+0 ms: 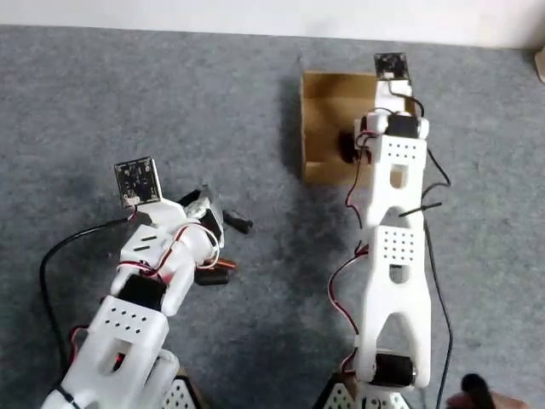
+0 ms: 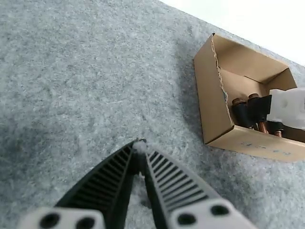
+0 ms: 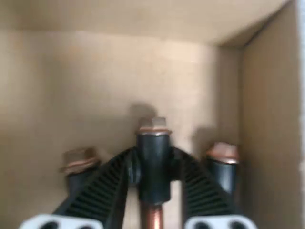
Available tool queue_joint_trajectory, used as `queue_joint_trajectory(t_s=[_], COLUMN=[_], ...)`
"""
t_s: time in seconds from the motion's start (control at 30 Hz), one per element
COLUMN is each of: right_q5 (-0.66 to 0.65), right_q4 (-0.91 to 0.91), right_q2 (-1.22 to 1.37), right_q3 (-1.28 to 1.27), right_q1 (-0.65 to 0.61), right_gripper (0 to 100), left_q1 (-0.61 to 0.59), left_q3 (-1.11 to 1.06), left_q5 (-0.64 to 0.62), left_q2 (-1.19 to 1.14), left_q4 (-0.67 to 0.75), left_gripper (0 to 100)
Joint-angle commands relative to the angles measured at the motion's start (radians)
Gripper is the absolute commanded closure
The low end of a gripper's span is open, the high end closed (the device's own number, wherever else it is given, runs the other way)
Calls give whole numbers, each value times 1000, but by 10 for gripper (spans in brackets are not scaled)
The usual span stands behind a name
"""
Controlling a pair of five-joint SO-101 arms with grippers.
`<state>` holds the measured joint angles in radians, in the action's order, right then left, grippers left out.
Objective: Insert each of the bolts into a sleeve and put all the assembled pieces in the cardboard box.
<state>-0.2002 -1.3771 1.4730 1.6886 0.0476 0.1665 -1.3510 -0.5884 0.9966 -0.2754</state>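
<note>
My right gripper (image 3: 153, 164) is down inside the cardboard box (image 3: 95, 71), opening around an assembled piece (image 3: 153, 143), a black sleeve with a copper bolt through it. Two more assembled pieces (image 3: 78, 167) (image 3: 223, 162) stand on either side of it in the box. In the high view the right arm hangs over the box (image 1: 305, 128), with its gripper (image 1: 350, 145) dark inside. My left gripper (image 2: 139, 147) is shut with nothing in it, low over the grey carpet and well left of the box (image 2: 209, 95). It shows in the high view (image 1: 234, 223) too.
Grey carpet (image 1: 170, 102) covers the table around both arms. A pale strip (image 1: 255, 17) runs along the far edge. The left wrist view shows the assembled pieces (image 2: 243, 112) and the white right gripper body (image 2: 288, 107) in the box.
</note>
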Motion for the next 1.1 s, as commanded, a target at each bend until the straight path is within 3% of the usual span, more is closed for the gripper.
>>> queue_joint_trajectory(t_s=[0.0, 0.53, 0.87, 0.97, 1.07], right_q5=[-12, -3, 12, 71, 103], right_q4=[-87, -384, -390, -390, -390], right_q2=[-59, -604, -1009, -1196, -1443], right_q3=[59, 59, -73, -232, -479], right_q1=[-2, -87, -94, -73, -73], right_gripper=[700, 677, 677, 677, 677], left_q1=[-8, -7, -24, -64, -70], left_q3=[62, 62, 85, 125, 217], left_q5=[2, 2, 21, 117, 213], left_q2=[-4, -4, -5, -4, -4], left_q4=[26, 26, 18, -64, -241], left_gripper=[993, 991, 990, 993, 993])
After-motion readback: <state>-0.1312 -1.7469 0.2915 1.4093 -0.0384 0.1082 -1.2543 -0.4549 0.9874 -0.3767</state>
